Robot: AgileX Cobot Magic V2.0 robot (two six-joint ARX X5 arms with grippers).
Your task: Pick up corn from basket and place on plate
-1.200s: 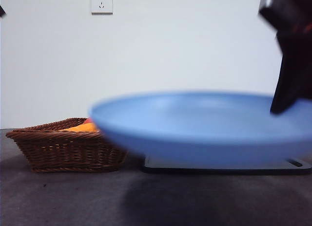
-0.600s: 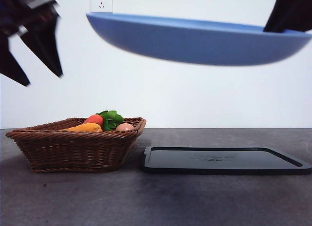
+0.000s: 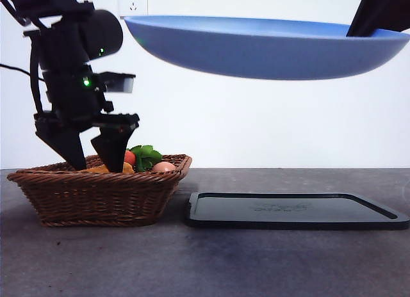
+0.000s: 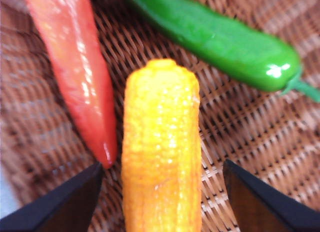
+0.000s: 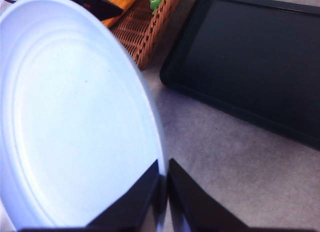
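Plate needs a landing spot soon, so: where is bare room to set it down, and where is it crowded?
The black tray lies bare beside the basket, under the plate that the right gripper holds aloft. Bare table lies before both. The basket is crowded: corn, vegetables, and the open left gripper.

The corn [image 4: 161, 147] runs off the left wrist view's edge, blurred (kernels barely distinct); in the front view the basket [image 3: 96, 194] wall hides nearly all of it.
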